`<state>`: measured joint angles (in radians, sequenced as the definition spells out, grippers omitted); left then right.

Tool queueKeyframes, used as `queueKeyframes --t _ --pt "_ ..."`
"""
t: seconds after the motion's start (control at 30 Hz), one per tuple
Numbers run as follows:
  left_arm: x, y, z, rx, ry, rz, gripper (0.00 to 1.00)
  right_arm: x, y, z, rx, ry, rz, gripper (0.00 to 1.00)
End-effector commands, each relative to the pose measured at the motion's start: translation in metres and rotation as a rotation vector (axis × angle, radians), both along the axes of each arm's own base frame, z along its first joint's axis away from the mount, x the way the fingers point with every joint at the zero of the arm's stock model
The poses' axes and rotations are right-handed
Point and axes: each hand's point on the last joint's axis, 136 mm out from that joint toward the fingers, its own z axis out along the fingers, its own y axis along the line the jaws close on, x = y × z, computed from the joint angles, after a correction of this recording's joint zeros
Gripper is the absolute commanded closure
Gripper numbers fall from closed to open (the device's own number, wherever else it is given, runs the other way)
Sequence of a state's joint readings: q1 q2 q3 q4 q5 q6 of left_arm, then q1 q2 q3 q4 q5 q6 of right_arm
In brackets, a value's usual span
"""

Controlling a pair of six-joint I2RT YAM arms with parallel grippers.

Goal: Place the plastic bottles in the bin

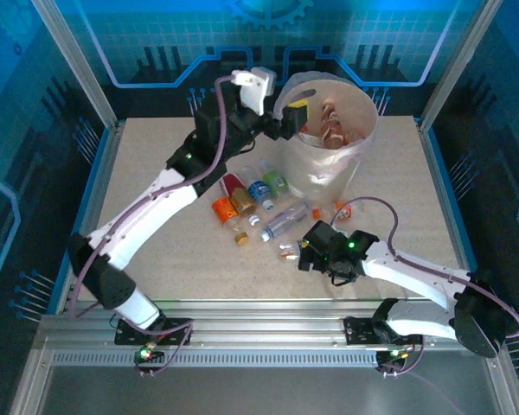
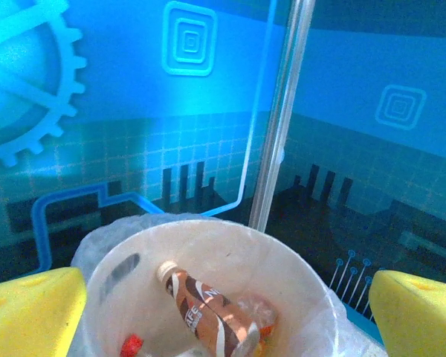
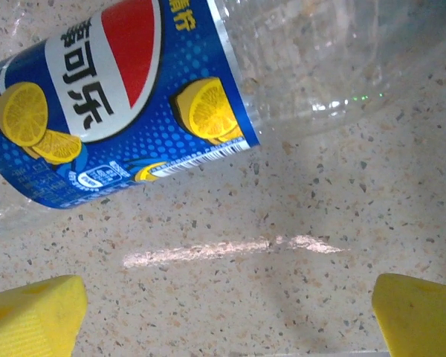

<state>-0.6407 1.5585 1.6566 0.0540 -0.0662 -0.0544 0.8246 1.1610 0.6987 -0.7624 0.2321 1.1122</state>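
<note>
The white bin (image 1: 322,177) with its plastic liner stands at the back of the table, with bottles inside. My left gripper (image 1: 296,117) hangs over its left rim, open and empty. In the left wrist view a brown-labelled bottle (image 2: 208,309) lies inside the bin (image 2: 230,253) below my left gripper (image 2: 227,312). Several plastic bottles (image 1: 242,197) lie on the table left of and in front of the bin. My right gripper (image 1: 304,252) sits low and open beside a small bottle (image 1: 287,252). The right wrist view has a blue-labelled clear bottle (image 3: 119,104) just beyond my right gripper (image 3: 227,312), with bare table between the fingers.
The speckled beige table (image 1: 173,268) is ringed by a blue raised edge and aluminium posts. An orange-capped bottle (image 1: 342,210) lies in front of the bin's base. Blue printed walls stand close behind the bin.
</note>
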Motion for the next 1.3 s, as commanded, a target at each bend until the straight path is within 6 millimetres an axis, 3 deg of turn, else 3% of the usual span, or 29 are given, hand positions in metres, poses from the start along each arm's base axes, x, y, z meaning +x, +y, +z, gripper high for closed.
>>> queueKeyframes --t 0.0,0.17,0.37,0.6,0.87,1.27 --pt "-0.02 0.033 0.024 -0.101 -0.038 0.078 0.01 -0.008 -0.004 0.002 0.007 0.01 -0.025 0.0" --pt "-0.041 0.065 -0.001 -0.136 0.025 0.15 0.01 -0.006 0.001 0.014 0.057 -0.006 -0.052 0.0" --pt "-0.058 0.105 -0.059 -0.158 0.154 0.281 0.01 0.006 0.01 0.029 0.209 -0.055 -0.151 0.0" --pt "-0.074 0.138 -0.114 -0.169 0.244 0.393 0.01 0.025 -0.001 0.022 0.327 -0.052 -0.361 0.0" --pt "-0.079 0.145 -0.134 -0.153 0.262 0.408 0.01 0.047 0.006 0.024 0.343 -0.065 -0.427 0.0" --pt "-0.078 0.143 -0.151 -0.127 0.29 0.408 0.01 0.067 0.014 0.007 0.264 0.002 -0.446 0.0"
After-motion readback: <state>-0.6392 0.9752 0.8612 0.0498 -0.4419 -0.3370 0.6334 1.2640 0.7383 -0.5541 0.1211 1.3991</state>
